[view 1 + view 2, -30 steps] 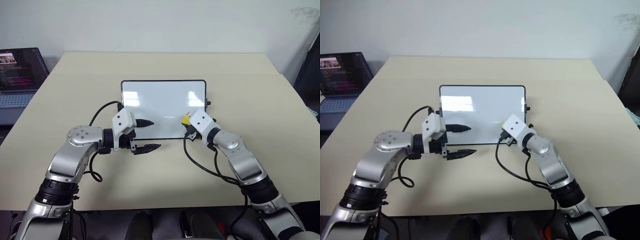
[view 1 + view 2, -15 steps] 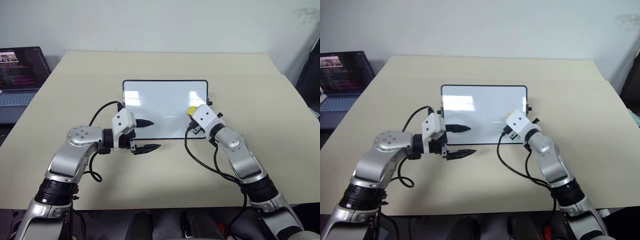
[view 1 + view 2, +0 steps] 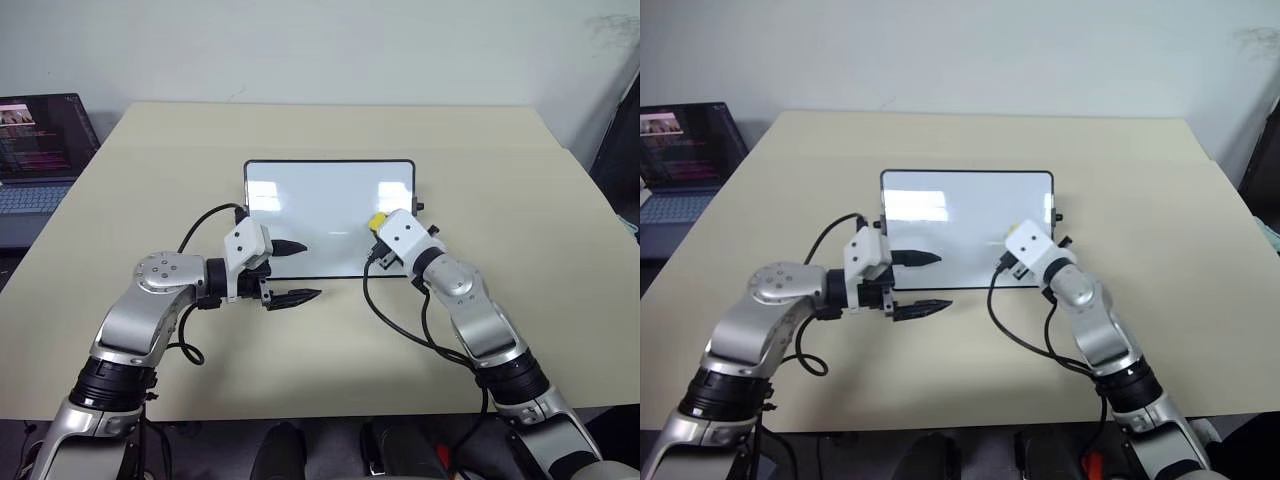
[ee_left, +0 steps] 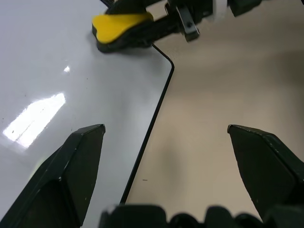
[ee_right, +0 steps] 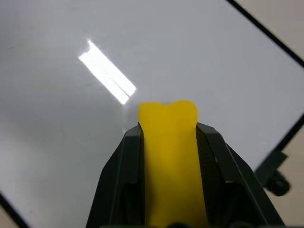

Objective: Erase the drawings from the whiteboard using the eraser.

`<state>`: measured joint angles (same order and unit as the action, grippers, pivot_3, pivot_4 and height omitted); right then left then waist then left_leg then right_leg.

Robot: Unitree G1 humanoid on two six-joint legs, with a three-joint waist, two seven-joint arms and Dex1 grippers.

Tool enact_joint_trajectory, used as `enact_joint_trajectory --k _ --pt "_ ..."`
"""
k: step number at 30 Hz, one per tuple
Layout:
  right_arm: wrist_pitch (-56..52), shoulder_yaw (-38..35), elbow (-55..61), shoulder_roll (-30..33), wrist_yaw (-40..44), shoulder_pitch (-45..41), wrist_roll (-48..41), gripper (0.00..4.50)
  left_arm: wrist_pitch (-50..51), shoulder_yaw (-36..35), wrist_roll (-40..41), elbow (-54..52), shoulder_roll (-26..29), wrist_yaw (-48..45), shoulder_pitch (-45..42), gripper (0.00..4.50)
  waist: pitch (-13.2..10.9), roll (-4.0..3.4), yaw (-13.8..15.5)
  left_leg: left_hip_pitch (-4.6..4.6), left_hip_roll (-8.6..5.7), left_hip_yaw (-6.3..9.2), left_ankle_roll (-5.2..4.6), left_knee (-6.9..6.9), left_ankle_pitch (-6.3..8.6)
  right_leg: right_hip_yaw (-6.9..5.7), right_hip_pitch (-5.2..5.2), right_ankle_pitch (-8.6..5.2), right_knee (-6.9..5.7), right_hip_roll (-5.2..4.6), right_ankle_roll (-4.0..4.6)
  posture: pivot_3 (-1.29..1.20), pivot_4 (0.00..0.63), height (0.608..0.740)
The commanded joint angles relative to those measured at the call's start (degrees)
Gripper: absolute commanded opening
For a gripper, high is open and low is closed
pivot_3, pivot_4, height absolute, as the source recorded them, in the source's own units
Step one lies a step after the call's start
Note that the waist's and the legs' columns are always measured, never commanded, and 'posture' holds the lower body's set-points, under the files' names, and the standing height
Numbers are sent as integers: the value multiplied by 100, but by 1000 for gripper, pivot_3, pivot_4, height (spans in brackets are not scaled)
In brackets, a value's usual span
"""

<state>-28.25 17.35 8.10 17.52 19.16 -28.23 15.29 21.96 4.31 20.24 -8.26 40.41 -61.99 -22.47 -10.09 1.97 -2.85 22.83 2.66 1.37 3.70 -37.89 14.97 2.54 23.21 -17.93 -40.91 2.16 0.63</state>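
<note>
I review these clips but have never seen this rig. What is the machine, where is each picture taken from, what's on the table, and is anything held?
It is a two-armed humanoid robot. Two pictures come from cameras in its head, looking down over its arms; the other two come from a camera on each wrist. On the beige table lies a whiteboard, which looks wiped clean. The right gripper is shut on a yellow eraser over the board's right part. The left gripper is open and holds nothing, straddling the board's near edge. A laptop stands left of the table.
</note>
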Motion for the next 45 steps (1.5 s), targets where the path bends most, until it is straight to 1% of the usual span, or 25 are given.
enact_joint_trajectory --k 1,4,8,11,14,15,18,21,24,27,32,35,37,38,40,44,45 --pt "-252 43 167 179 412 132 -57 1108 -20 -153 99 -189 44 5 14 4500 0 0 7 0 0 0 0 1 0 0 0 0 1 0 0 0 150 740" --pt "-438 231 460 263 902 295 -257 1108 -33 -139 88 -168 25 11 15 4500 0 1 10 0 0 1 0 1 0 -1 -1 0 1 0 0 0 150 740" --pt "-421 40 639 89 642 341 -202 1108 -40 -69 82 -140 -38 -2 -56 4500 0 0 -22 -6 -1 2 0 0 0 2 0 -2 -7 3 -3 0 150 740" --pt "-646 -481 1041 -87 415 657 -420 1108 -86 50 60 -138 -114 -66 -133 4500 0 0 2 -1 0 1 0 0 0 -5 0 -2 -6 4 -3 0 150 740" --pt "-1003 -1344 1704 -231 188 1362 -721 1108 -281 307 -48 -135 -300 -160 -271 4500 0 0 111 9 1 1 1 2 0 -9 1 -2 4 0 -2 0 150 740" --pt "-1086 -1534 1839 -271 124 1523 -793 1108 -356 380 -99 -114 -345 -185 -305 4500 0 0 132 12 1 1 1 3 1 -8 1 -3 8 -4 -3 0 150 740" --pt "-1236 -2036 2152 -442 -142 2032 -952 1108 -534 576 -158 -53 -583 -220 -416 4500 0 0 131 13 -9 1 2 2 1 0 1 -4 11 -21 -6 0 150 740" --pt "-1345 -2362 2359 -732 -431 2363 -1116 1108 -561 812 -165 -32 -854 -296 -535 4500 0 0 110 7 -9 -2 1 0 1 1 0 -4 3 -20 -7 0 150 740" --pt "-1354 -2500 2261 -889 -643 2386 -1192 1108 -629 974 -213 99 -1042 -355 -692 4500 0 -1 67 0 -9 -4 1 0 1 5 0 -7 -5 -4 -12 0 150 740" --pt "-1213 -2780 1914 -998 -907 2193 -1313 1108 -802 1208 -326 337 -1273 -463 -954 4500 0 -2 59 -4 -12 -6 2 0 0 5 0 -16 -8 12 -28 0 150 740" --pt "-1045 -2957 1424 -936 -981 1935 -1506 1108 -1251 1502 -584 808 -1587 -652 -1333 4500 0 -4 70 0 -16 -13 1 1 0 6 0 -14 -4 15 -25 0 150 740" --pt "-987 -2960 1231 -881 -992 1867 -1579 1108 -1498 1581 -737 1024 -1702 -679 -1443 4500 0 -4 73 2 -16 -15 0 3 1 6 0 -4 1 15 -5 0 150 740" --pt "-947 -2964 1164 -853 -970 1868 -1632 1840 -1464 1600 -714 989 -1782 -664 -1426 4500 0 -4 73 3 -15 -15 0 4 1 6 0 -4 2 15 -5 0 150 740" --pt "-920 -2991 1152 -865 -971 1871 -1682 2100 -1450 1598 -705 954 -1794 -658 -1380 4500 0 -5 75 5 -15 -14 0 4 1 4 0 -4 2 15 -5 0 150 740" --pt "-861 -3015 1166 -859 -988 1888 -1748 2759 -1440 1575 -711 917 -1794 -643 -1311 4500 0 -5 75 5 -14 -14 0 4 1 5 0 -4 2 15 -5 0 150 740" --pt "-782 -3017 1303 -913 -1045 1956 -1869 4253 -1441 1459 -734 960 -1722 -574 -1227 4500 1 -5 75 3 -13 -13 0 3 1 4 0 -4 0 15 -6 0 150 740" --pt "-746 -3000 1370 -916 -1040 1988 -1890 4471 -1432 1422 -730 964 -1706 -544 -1207 4500 1 -5 74 3 -13 -13 0 3 1 4 0 -4 0 15 -6 0 150 740"
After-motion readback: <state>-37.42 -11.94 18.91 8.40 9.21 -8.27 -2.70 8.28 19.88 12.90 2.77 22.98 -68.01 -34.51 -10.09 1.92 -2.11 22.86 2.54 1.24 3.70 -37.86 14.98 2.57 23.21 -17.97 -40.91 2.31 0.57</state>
